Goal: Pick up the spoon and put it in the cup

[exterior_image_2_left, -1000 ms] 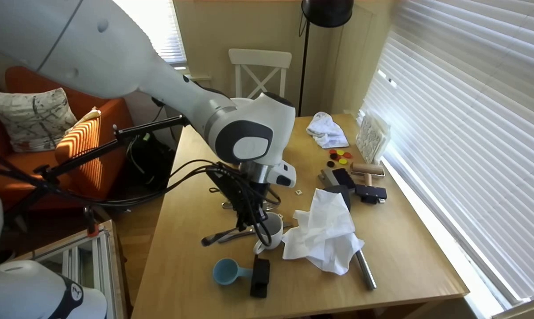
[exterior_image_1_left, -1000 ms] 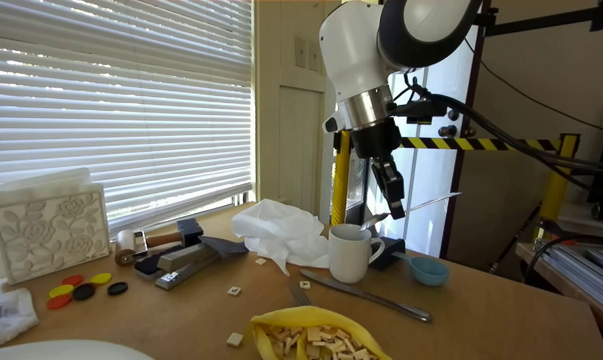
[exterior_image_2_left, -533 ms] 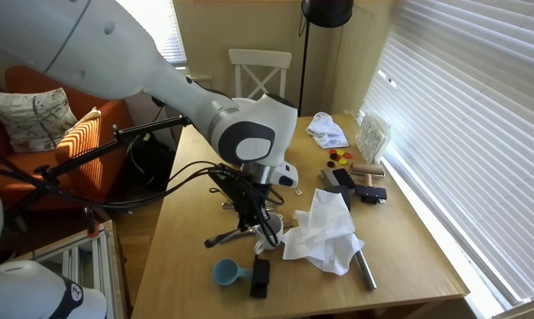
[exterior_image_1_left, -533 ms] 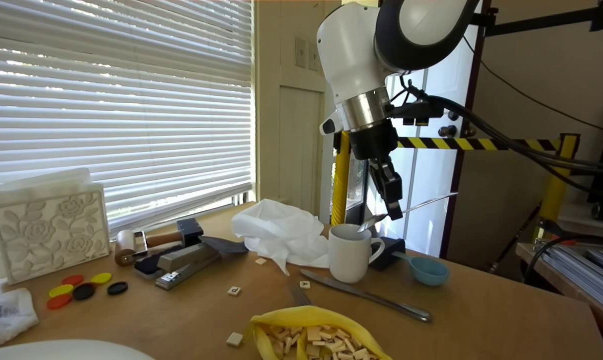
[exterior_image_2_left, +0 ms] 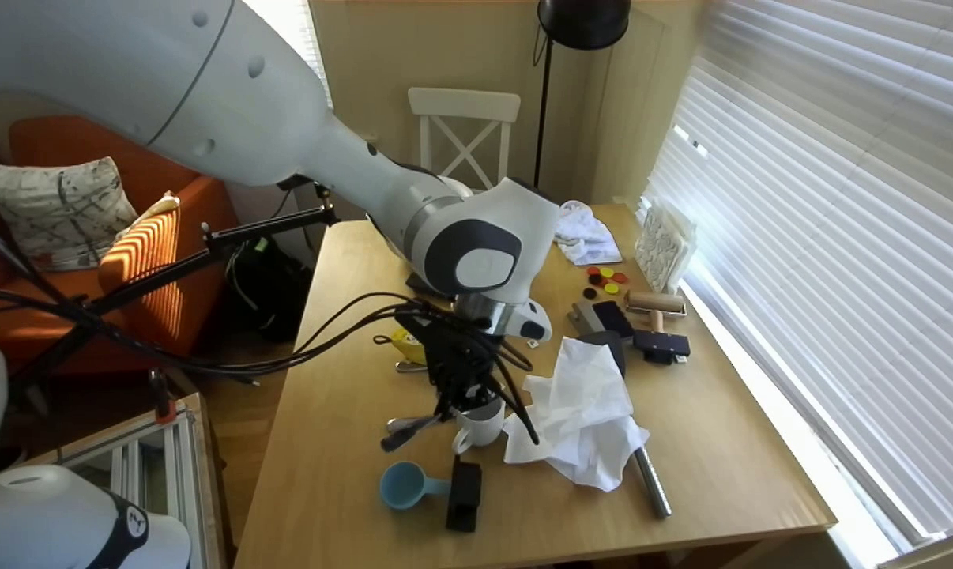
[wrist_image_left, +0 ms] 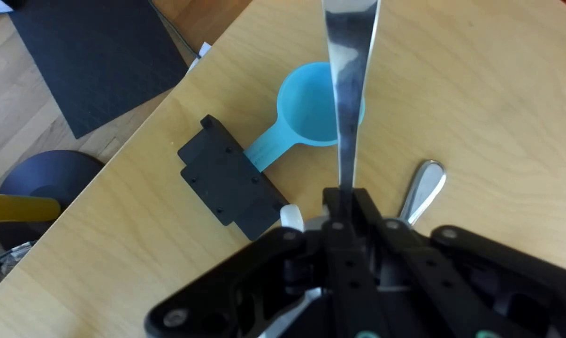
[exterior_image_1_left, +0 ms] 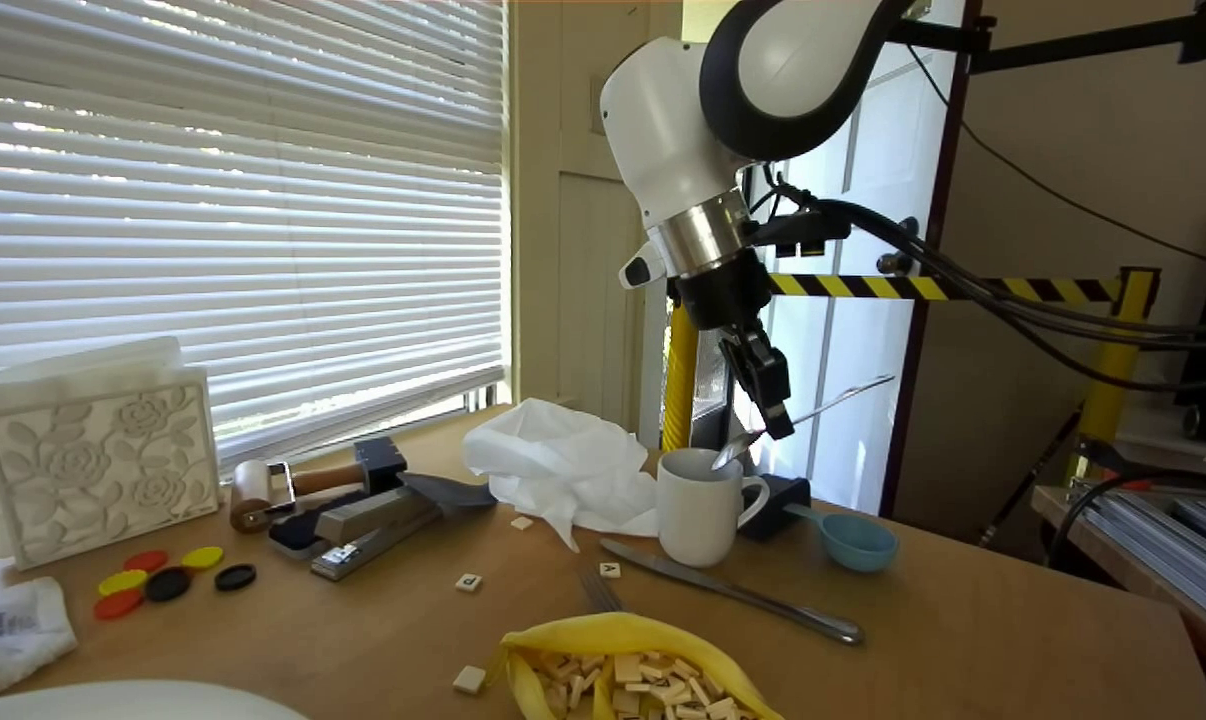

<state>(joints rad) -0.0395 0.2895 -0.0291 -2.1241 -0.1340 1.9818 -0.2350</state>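
The spoon [exterior_image_1_left: 829, 408] is silver and tilted, its bowl pointing down to the cup's mouth and its handle rising to the right. My gripper [exterior_image_1_left: 779, 424] is shut on the spoon near the bowl, just above the cup. The white cup [exterior_image_1_left: 696, 515] stands upright on the table; it also shows in an exterior view [exterior_image_2_left: 483, 425] under the gripper. The spoon's bowl tip overlaps the cup's far rim; I cannot tell how far inside it is. In the wrist view the spoon handle [wrist_image_left: 349, 80] extends away from the fingertips [wrist_image_left: 344, 197], and the cup is mostly hidden behind the gripper.
A blue scoop [exterior_image_1_left: 860, 543] and a black block [exterior_image_1_left: 778, 508] stand right of the cup. A knife [exterior_image_1_left: 733, 590] lies in front, with a fork [exterior_image_1_left: 599, 591] and a yellow pouch of tiles [exterior_image_1_left: 623, 632]. Crumpled white paper [exterior_image_1_left: 563, 465] lies beside the cup.
My gripper has moved left in one exterior view and right and slightly down in the other, carrying the spoon. The spoon is tilted more steeply and its bowl is slightly lower at the cup's rim.
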